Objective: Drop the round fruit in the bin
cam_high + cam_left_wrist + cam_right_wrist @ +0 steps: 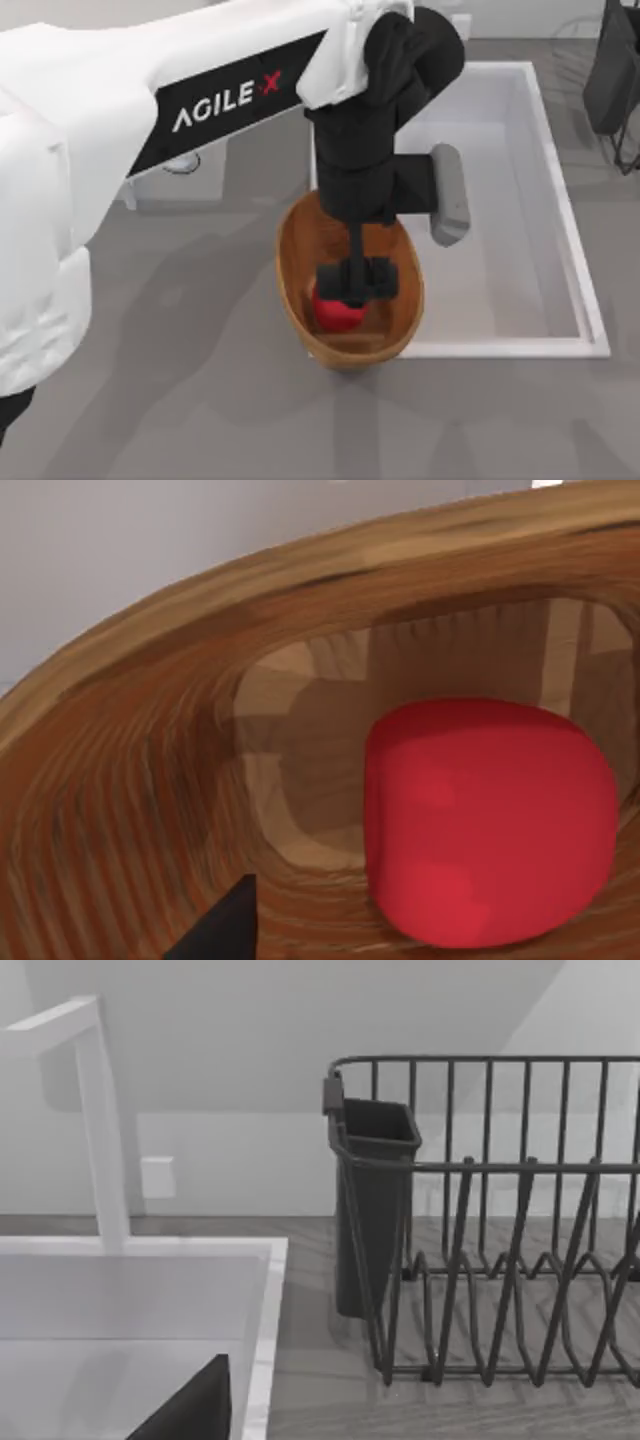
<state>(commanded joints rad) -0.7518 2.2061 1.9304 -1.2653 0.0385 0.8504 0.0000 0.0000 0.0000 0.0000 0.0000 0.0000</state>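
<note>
The round fruit [338,314], small and bright red, lies on the flat bottom of the bin [296,262], an oval orange-brown basket at the table's middle. My left arm reaches down into the bin, and its gripper [352,283] hangs open just above the fruit, not holding it. In the left wrist view the fruit [490,820] rests against the bin's ribbed wall [130,780], and one dark fingertip [225,930] stands well apart from it. My right arm is parked off the table's far right; its fingertip [190,1410] sits wide to one side over the sink's corner.
A large white sink basin [560,200] lies right behind and to the right of the bin. A dark wire dish rack [500,1220] with a dark cup holder [370,1200] stands at the far right. A white tap [100,1120] rises behind the sink.
</note>
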